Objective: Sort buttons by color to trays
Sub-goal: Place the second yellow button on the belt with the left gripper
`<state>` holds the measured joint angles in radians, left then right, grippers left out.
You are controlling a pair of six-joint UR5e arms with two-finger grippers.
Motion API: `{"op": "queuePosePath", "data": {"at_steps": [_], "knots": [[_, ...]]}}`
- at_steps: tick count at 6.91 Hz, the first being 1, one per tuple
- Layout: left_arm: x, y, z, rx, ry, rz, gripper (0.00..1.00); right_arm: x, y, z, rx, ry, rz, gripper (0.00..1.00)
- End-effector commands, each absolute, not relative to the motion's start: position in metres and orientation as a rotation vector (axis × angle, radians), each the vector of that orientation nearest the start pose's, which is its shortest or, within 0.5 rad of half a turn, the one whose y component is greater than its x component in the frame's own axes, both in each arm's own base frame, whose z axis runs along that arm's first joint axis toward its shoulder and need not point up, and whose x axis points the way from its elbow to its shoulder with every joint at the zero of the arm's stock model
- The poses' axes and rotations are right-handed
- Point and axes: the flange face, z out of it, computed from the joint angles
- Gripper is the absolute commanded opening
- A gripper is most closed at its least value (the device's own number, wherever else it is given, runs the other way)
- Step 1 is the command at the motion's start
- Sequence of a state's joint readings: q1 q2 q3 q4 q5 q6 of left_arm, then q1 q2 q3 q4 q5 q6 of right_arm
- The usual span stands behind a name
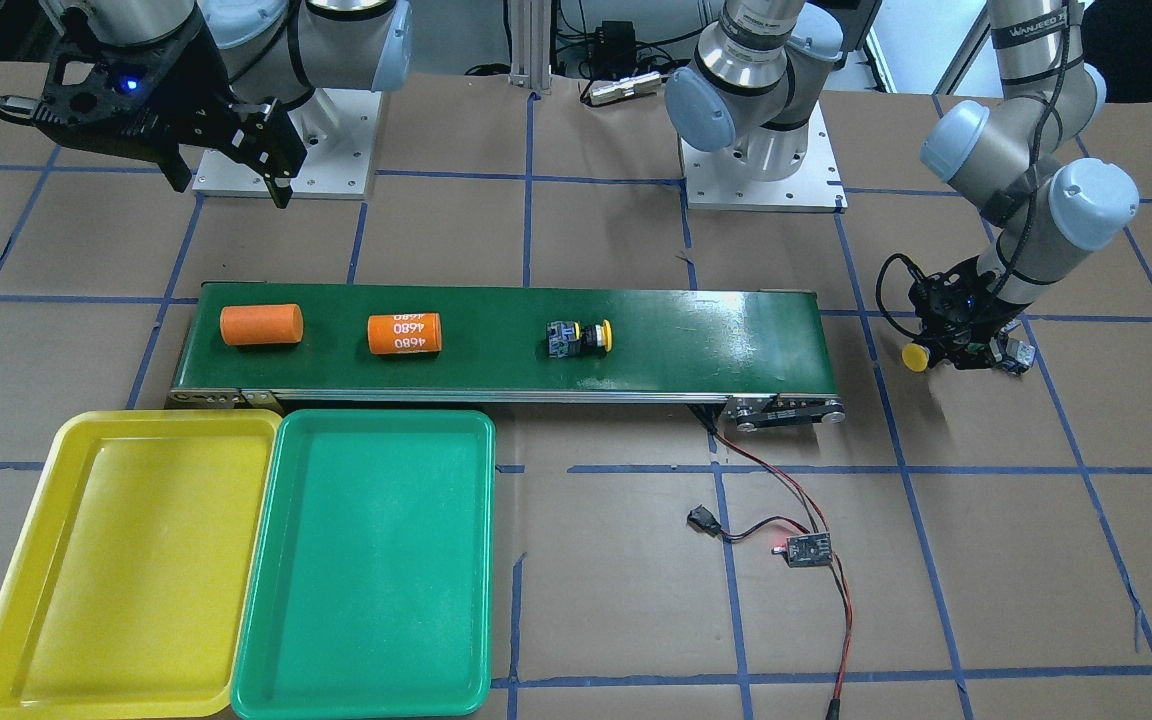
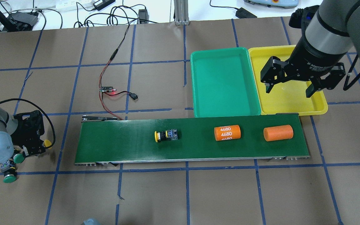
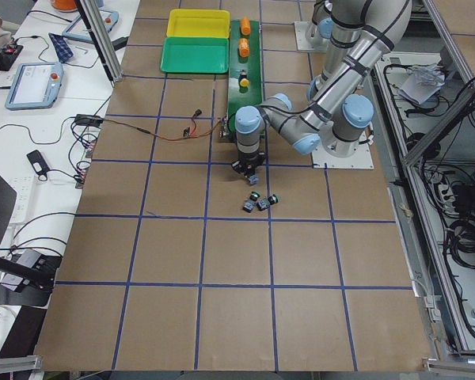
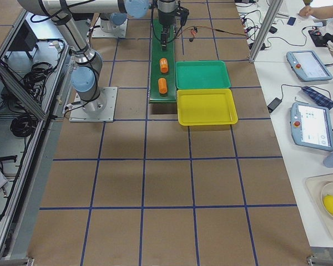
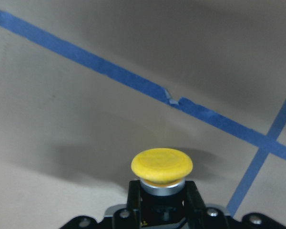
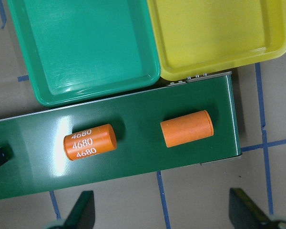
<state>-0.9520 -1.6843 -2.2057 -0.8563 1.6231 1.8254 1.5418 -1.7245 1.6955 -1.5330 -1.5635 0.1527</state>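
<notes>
My left gripper (image 2: 37, 145) is low over the table beyond the conveyor's end, shut on a yellow button (image 5: 162, 167) whose cap (image 1: 914, 357) sticks out sideways. Two green buttons (image 2: 19, 157) (image 2: 9, 178) lie on the table close beside it. Another yellow button (image 1: 581, 337) lies on its side on the dark-green conveyor (image 1: 716, 330). My right gripper (image 2: 288, 90) is open and empty, held high over the conveyor. The green tray (image 2: 223, 81) lies next to the yellow one. Both trays hold nothing.
Two orange cylinders lie on the belt near the trays, a plain one (image 1: 261, 325) and one marked 4680 (image 1: 404, 333). A small controller board (image 1: 804, 548) with red and black wires lies on the table by the conveyor's motor end.
</notes>
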Motion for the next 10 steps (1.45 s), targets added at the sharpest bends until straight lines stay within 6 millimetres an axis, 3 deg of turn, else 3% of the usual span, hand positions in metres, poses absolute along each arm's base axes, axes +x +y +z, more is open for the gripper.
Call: {"op": "queuePosePath", "data": {"at_steps": [1, 3, 4, 6, 7, 8, 9, 10], "knots": [[0.071, -0.474, 0.279, 2.038, 2.411, 0.096, 0.0, 0.122, -0.426, 0.491, 0.298, 3.119, 0.02, 1.0], [-0.026, -0.479, 0.293, 2.152, 2.26, 0.085, 0.0, 0.123, -0.419, 0.475, 0.296, 3.122, 0.07, 1.0], [-0.062, -0.474, 0.282, 2.123, 2.318, 0.089, 0.0, 0.123, -0.413, 0.47, 0.293, 3.118, 0.083, 1.0], [-0.163, -0.449, 0.28, 2.093, 2.335, 0.088, 0.0, 0.123, -0.402, 0.47, 0.293, 3.122, 0.068, 1.0], [-0.202, -0.431, 0.288, 2.068, 2.337, 0.063, 0.0, 0.123, -0.402, 0.459, 0.298, 3.118, 0.097, 1.0], [-0.21, -0.427, 0.285, 2.08, 2.337, 0.065, 0.0, 0.124, -0.406, 0.455, 0.299, 3.107, 0.041, 1.0], [-0.21, -0.426, 0.281, 2.041, 2.378, 0.076, 0.53, 0.125, -0.404, 0.452, 0.299, 3.104, 0.038, 1.0], [-0.203, -0.42, 0.274, 1.952, 2.462, 0.1, 0.88, 0.124, -0.407, 0.449, 0.299, 3.107, 0.05, 1.0]]}}
